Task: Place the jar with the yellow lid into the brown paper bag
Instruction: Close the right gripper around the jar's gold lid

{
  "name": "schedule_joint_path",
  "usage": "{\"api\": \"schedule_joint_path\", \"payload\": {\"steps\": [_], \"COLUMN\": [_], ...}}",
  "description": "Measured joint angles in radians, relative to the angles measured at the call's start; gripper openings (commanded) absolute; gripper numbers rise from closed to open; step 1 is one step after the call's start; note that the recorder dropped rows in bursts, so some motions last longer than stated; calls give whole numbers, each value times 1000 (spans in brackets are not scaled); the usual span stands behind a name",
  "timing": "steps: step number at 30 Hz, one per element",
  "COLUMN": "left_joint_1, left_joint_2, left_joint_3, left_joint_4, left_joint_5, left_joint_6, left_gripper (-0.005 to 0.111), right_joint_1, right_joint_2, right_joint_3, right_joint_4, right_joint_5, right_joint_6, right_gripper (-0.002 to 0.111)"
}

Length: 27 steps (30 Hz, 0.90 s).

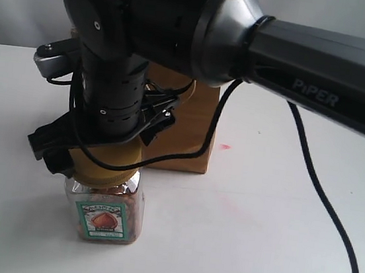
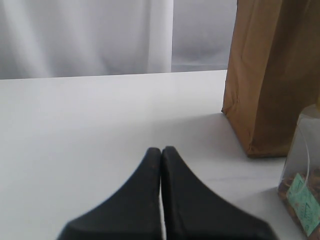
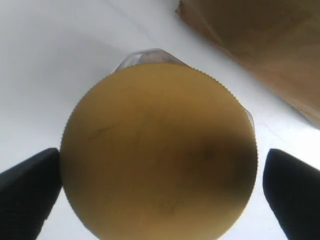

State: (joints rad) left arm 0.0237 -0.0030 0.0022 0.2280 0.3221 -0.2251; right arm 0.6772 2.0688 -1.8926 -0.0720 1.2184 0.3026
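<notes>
- Left pincer point(image 2: 161, 155): its two dark fingers are pressed together with nothing between them. It is well above the bare bench point(image 2: 90, 125).
- Jar point(image 1: 107, 215): it stands upright on the bench, low and left in the exterior view. Its green-bordered label faces the camera and the contents are reddish-brown.
- Lid point(image 3: 157, 150): yellow with a ribbed edge, and on the jar. It fills most of the right wrist view.
- Right pincer point(image 3: 160, 192): it is directly above the jar, spread wide, with one black finger point(image 3: 27, 192) on each side of the lid. A sliver of bench shows between the lid and one finger, so the lid is flanked, not clamped.
- Bag point(image 1: 193, 128): it stands at about 1 o'clock from the jar, close behind it, and the arm hides most of it. The jar is outside the bag.
- Pink smudge point(image 1: 224, 146): it is on the bench at 3 o'clock from the bag, just beside it.
- Black cable point(image 1: 332, 221): it trails over the bench at 5 o'clock from the bag.
</notes>
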Motion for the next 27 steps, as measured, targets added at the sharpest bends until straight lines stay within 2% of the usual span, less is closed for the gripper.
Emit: {"api": "schedule_joint_path", "payload": {"steps": [13, 17, 21, 25, 27], "left_joint_1": [0, 0, 0, 0, 0], "left_joint_2": [0, 0, 0, 0, 0], "left_joint_3": [0, 0, 0, 0, 0], "left_joint_4": [0, 0, 0, 0, 0], "left_joint_5": [0, 0, 0, 0, 0], "left_joint_6": [0, 0, 0, 0, 0], "left_gripper": [1, 1, 1, 1, 1], "right_joint_1": [0, 0, 0, 0, 0], "right_joint_2": [16, 16, 16, 16, 16], "right_joint_3": [0, 0, 0, 0, 0], "right_joint_4": [0, 0, -9, -11, -11], "right_joint_5": [0, 0, 0, 0, 0], "right_joint_6": [-5, -6, -7, -7, -7], "right_gripper": [105, 100, 73, 35, 21]}}
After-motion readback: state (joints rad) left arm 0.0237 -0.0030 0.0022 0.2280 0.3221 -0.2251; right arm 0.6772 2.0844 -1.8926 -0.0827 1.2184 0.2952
